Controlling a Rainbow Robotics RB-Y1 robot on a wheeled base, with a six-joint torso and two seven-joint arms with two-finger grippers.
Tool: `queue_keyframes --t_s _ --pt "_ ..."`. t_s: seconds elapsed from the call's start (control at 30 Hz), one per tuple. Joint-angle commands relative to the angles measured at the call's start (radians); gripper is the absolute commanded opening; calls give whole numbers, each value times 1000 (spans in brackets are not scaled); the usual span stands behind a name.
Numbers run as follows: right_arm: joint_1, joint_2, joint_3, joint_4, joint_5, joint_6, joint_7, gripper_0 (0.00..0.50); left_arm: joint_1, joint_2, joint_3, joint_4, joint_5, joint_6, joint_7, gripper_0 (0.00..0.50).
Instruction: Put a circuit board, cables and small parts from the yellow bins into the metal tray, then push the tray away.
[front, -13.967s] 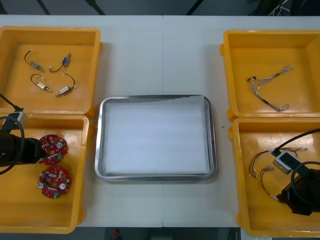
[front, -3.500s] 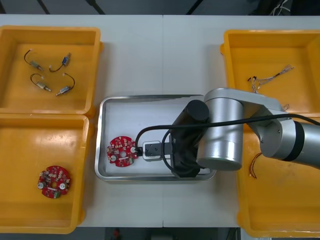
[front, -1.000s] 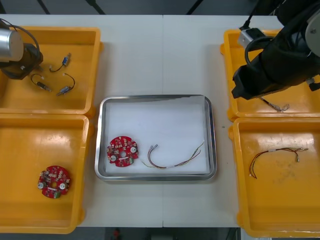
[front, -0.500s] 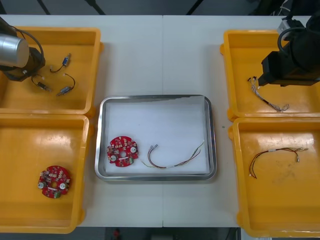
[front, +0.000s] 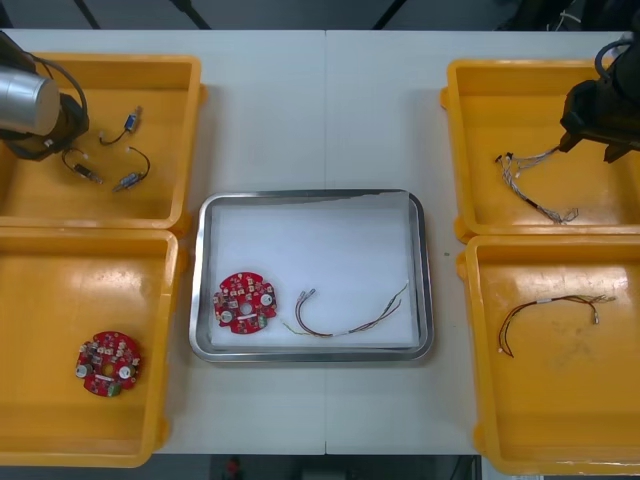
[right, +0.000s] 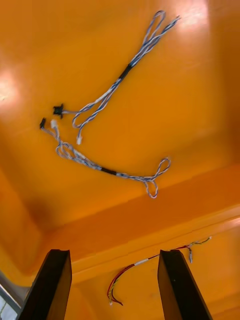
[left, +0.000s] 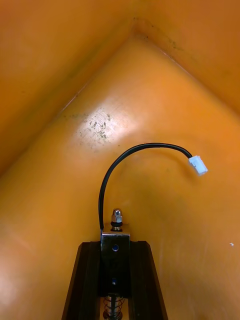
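Black fingers (left: 85, 280) of left gripper (left: 115, 245) pinch a small metal part (left: 115, 239) in far left yellow bin (left: 165, 100). Right gripper (right: 114, 257) hangs spread above blue and white cables (right: 107, 97).

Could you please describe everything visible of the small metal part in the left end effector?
The small metal part is a narrow silvery block clamped between the left end effector's black fingers, lying along them. A domed nut caps its outer end, a coil spring shows at the inner end, and a blue dot marks its face. A black cable leaves it, arches over and ends in a white plug. Behind is the yellow bin's floor near a corner; whether the part touches it cannot be told.
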Motion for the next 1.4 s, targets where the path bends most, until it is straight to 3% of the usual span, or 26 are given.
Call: queue_keyframes --t_s 0.03,0.4,0.67,0.83,1.0,1.17,1.4 --pt "-99 26 -27 83 56 -18 -77 500 -29 64 18 -90 -4 157 54 0" --pt "-182 119 -64 305 232 -162 -152 500 -35 142 295 -362 -119 604 -90 0" --pt "-189 162 -148 386 263 -277 -307 500 -35 179 395 -524 -52 837 -70 0" --pt "-218 170 -171 491 261 -360 -381 500 -32 182 400 -605 19 924 2 0" --pt "-255 171 -169 619 266 -428 -408 500 -7 180 400 -685 83 943 98 0" --pt "-284 176 -169 742 266 -512 -410 500 53 180 398 -836 117 959 223 0" --pt "-284 185 -169 794 264 -567 -399 500 131 180 389 -1041 163 987 364 0"
